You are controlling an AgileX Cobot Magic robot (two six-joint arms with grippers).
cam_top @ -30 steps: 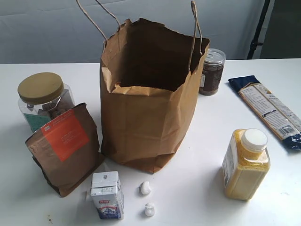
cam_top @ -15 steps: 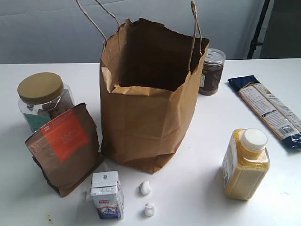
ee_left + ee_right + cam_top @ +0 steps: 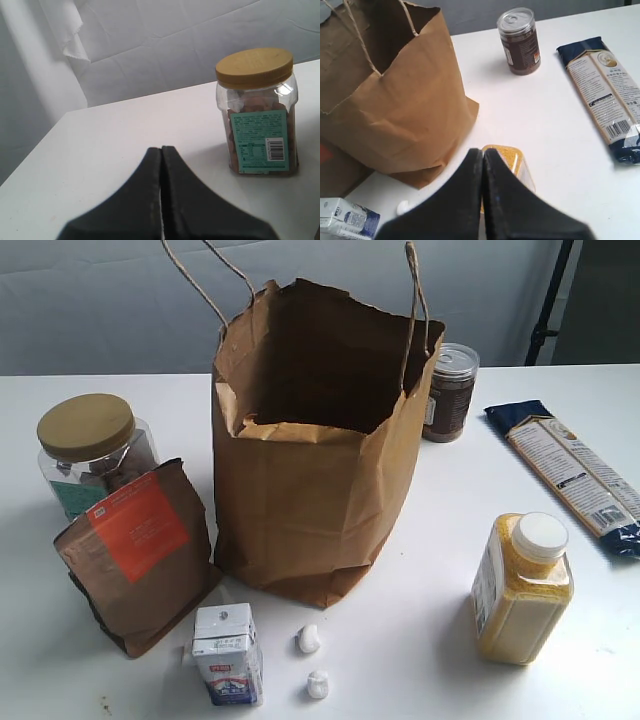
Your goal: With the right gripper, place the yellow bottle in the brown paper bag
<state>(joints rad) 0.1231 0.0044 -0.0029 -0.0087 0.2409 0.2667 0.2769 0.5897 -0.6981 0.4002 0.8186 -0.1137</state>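
Observation:
The yellow bottle [image 3: 523, 590] stands upright at the table's front right, white ribbed cap on top. The tall brown paper bag [image 3: 315, 445] stands open in the middle, its twine handles up. Neither arm shows in the exterior view. In the right wrist view my right gripper [image 3: 483, 150] is shut with nothing between its jaws, and the yellow bottle [image 3: 512, 157] peeks out just beyond its tips, the paper bag [image 3: 395, 95] to one side. In the left wrist view my left gripper [image 3: 161, 148] is shut and empty over bare table.
A gold-lidded clear jar [image 3: 92, 452] and a brown pouch with orange label [image 3: 140, 555] stand at the left. A small milk carton [image 3: 228, 654] and two white bits [image 3: 310, 640] lie in front of the bag. A dark-filled jar [image 3: 450, 392] and a blue noodle packet [image 3: 575, 475] sit at the right.

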